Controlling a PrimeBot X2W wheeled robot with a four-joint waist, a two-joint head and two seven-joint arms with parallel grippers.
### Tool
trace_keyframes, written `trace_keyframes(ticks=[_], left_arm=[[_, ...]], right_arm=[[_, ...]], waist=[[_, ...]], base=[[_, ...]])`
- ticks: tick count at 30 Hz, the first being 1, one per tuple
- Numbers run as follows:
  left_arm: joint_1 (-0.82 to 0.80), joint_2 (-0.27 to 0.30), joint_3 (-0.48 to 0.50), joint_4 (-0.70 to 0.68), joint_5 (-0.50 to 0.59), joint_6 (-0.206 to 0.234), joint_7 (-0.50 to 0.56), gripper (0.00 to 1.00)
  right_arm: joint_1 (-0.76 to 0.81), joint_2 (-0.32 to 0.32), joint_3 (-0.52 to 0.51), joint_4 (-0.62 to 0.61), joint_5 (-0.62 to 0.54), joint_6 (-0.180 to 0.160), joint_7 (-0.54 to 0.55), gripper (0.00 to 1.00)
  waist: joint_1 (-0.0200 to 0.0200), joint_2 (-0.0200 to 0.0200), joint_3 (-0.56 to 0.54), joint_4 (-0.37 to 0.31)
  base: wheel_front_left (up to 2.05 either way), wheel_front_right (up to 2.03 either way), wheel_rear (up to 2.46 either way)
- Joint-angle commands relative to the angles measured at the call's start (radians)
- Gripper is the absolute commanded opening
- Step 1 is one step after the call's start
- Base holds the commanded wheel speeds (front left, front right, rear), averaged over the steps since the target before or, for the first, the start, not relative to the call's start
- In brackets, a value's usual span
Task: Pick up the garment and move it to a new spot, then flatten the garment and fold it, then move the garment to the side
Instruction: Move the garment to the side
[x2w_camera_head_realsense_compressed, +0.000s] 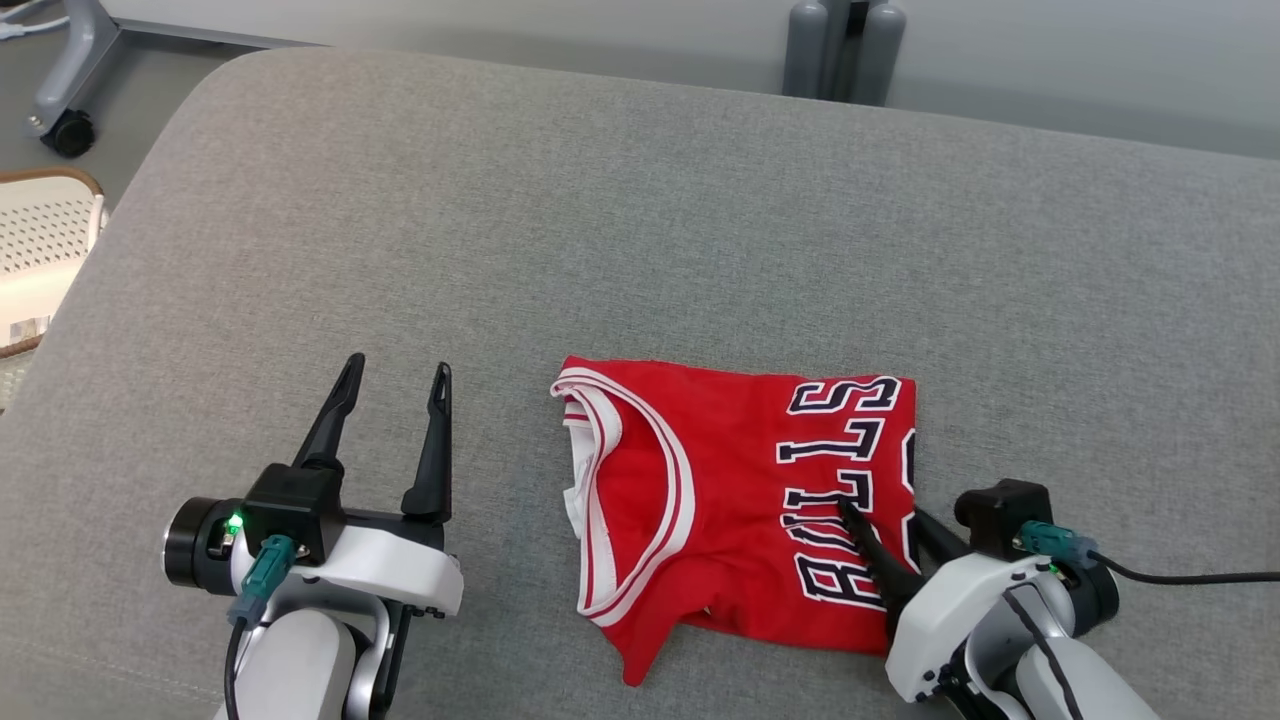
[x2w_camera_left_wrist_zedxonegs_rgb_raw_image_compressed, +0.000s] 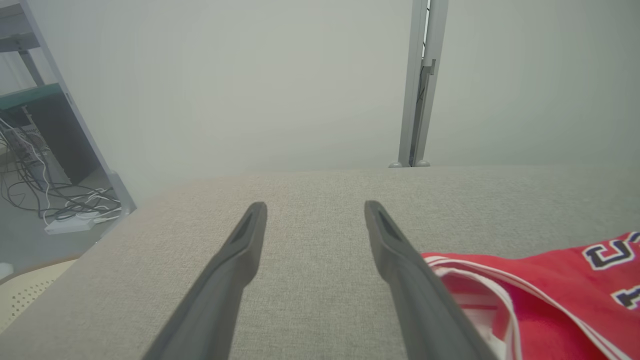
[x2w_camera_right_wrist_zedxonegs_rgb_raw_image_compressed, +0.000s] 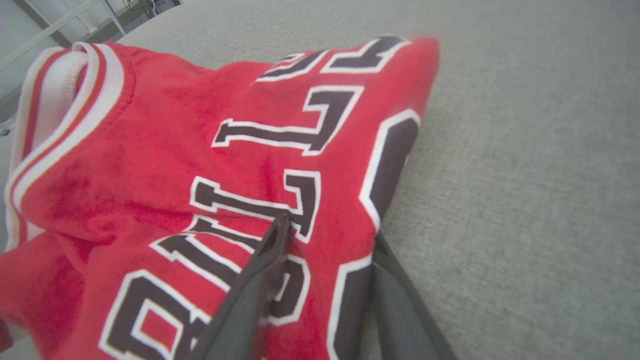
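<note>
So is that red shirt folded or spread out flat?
Folded. The red jersey lies as a compact rectangle, layers doubled at the neckline, its printed number wrapping under the right edge.

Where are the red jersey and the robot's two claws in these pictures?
red jersey (x2w_camera_head_realsense_compressed: 730, 500), head view: plain red cloth between collar trim and lettering.
left gripper (x2w_camera_head_realsense_compressed: 397, 368), head view: midway between its two fingertips.
right gripper (x2w_camera_right_wrist_zedxonegs_rgb_raw_image_compressed: 330, 230), right wrist view: midway between its fingers, which straddle the jersey's edge.
</note>
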Motion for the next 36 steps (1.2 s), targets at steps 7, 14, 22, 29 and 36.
trace_keyframes(ticks=[7, 14, 22, 29, 36], left_arm=[[-0.019, 0.010, 0.017, -0.001, 0.001, 0.004, -0.008, 1.00], [-0.015, 0.019, 0.028, -0.026, 0.008, 0.007, -0.010, 1.00], [-0.022, 0.046, 0.032, -0.065, 0.027, 0.006, -0.010, 1.00], [-0.068, 0.078, 0.007, -0.088, 0.053, -0.013, 0.020, 1.00], [-0.100, 0.086, -0.010, -0.101, 0.060, -0.020, 0.035, 1.00]], right_arm=[[-0.054, -0.090, 0.031, -0.117, -0.062, 0.000, -0.064, 0.00], [-0.064, -0.281, 0.042, -0.462, -0.138, 0.000, 0.092, 0.00], [-0.030, -0.409, -0.026, -0.671, -0.116, 0.000, 0.232, 0.00], [-0.074, -0.489, -0.106, -0.596, -0.080, 0.000, 0.203, 0.00], [-0.154, -0.534, -0.175, -0.429, -0.045, 0.000, 0.095, 0.00]], waist=[[0.0000, 0.0000, 0.009, -0.059], [0.0000, 0.0000, 0.019, -0.184], [0.0000, 0.0000, 0.051, -0.348], [0.0000, 0.0000, 0.092, -0.425], [0.0000, 0.0000, 0.135, -0.431]], base=[[0.00, 0.00, 0.00], [0.00, 0.00, 0.00], [0.00, 0.00, 0.00], [0.00, 0.00, 0.00], [0.00, 0.00, 0.00]])
